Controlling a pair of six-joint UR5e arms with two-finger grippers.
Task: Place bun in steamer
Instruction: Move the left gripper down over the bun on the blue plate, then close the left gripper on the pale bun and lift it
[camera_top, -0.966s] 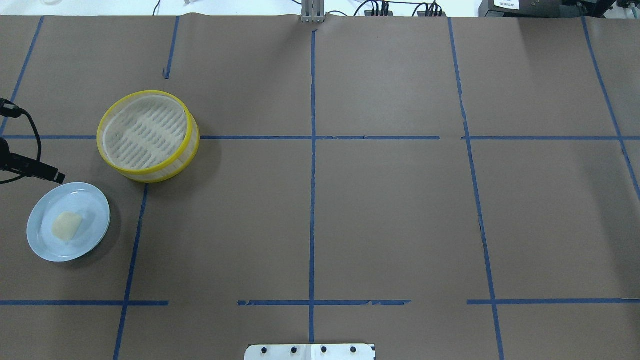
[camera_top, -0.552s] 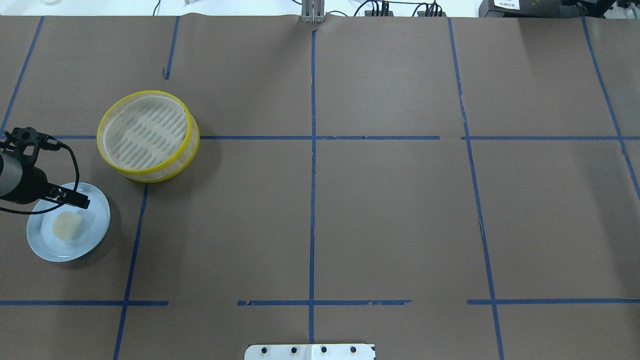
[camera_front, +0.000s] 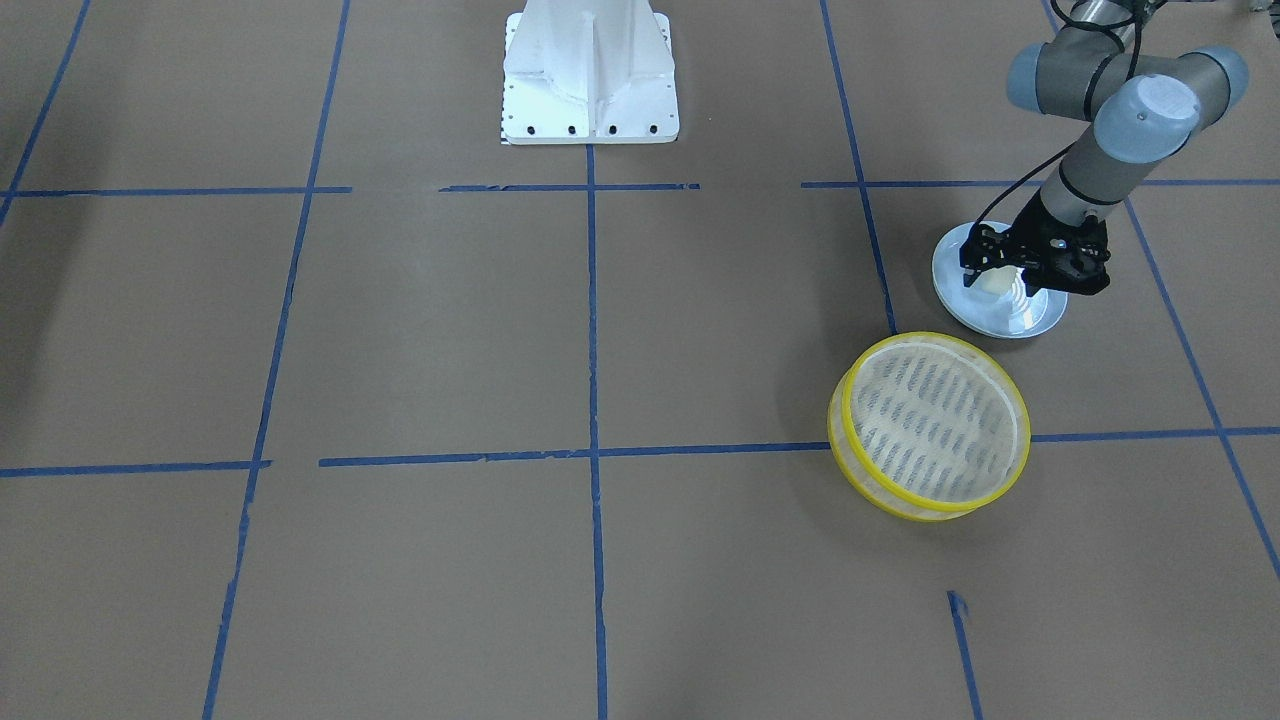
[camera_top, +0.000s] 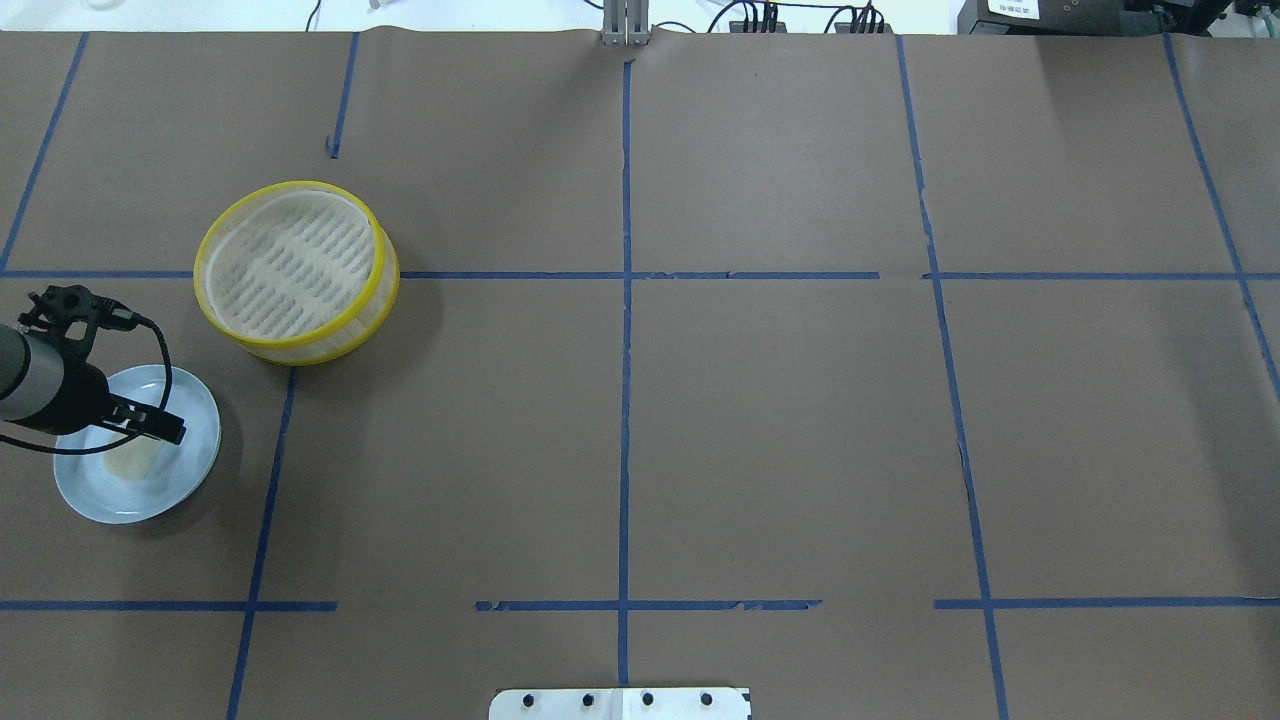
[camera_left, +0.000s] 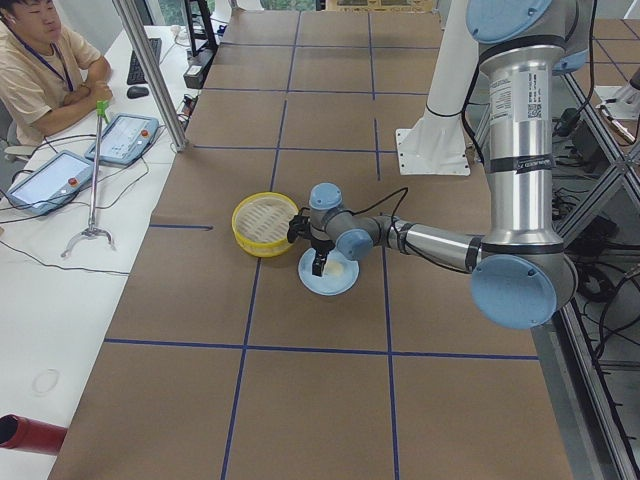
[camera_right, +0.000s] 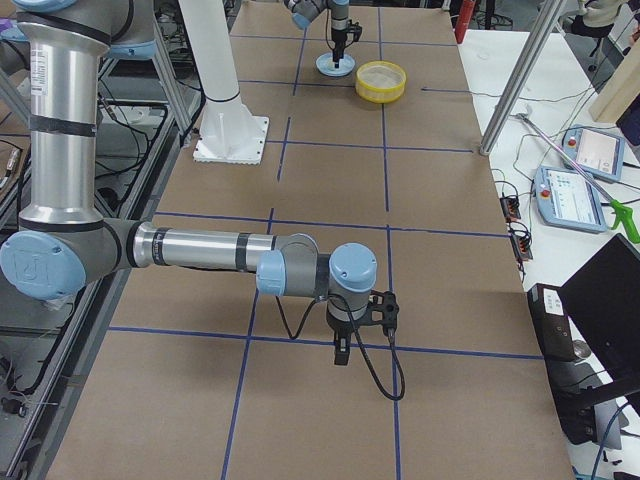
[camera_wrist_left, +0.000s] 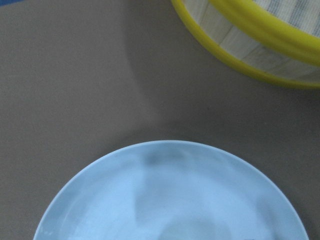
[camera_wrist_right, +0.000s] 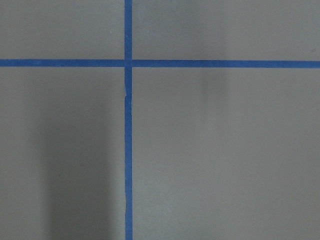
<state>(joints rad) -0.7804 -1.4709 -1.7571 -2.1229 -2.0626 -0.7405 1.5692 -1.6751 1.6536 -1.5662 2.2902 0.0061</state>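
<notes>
The table (camera_top: 760, 420) is covered in smooth brown paper, so I would expect anything nudged on it to slide. The left arm (camera_front: 1100, 150) reaches down over the plate (camera_top: 190, 452). The right arm (camera_right: 200, 248) is at the far end of the table from the plate, with the right gripper (camera_right: 340, 352) well above the paper. That one is parted. It looks like no threat to this step.

The steamer (camera_top: 290, 265) stands empty near the plate, on the side away from the robot and a little toward the table's middle. The carry from the plate is short, but it must clear the yellow rim. A low path would knock the steamer, which looks light enough to shift or tip.

The plate is shallow and sits loose on the paper. If the fingers come down too far or off-centre, one could press on the plate and skid or tilt it, taking the bun along.

The left gripper (camera_top: 170, 430) hangs low over the plate's middle, its jaws seemingly parted and holding nothing. In the front view something pale shows between the dark fingers, but it is too small to judge how wide the gap is.

The bun (camera_top: 132, 463) lies near the plate's centre, partly hidden under the left gripper. It looks soft and smooth. Squeezed hard it may deform; gripped lightly or on a rounded edge it may slip out and drop short of the steamer.
</notes>
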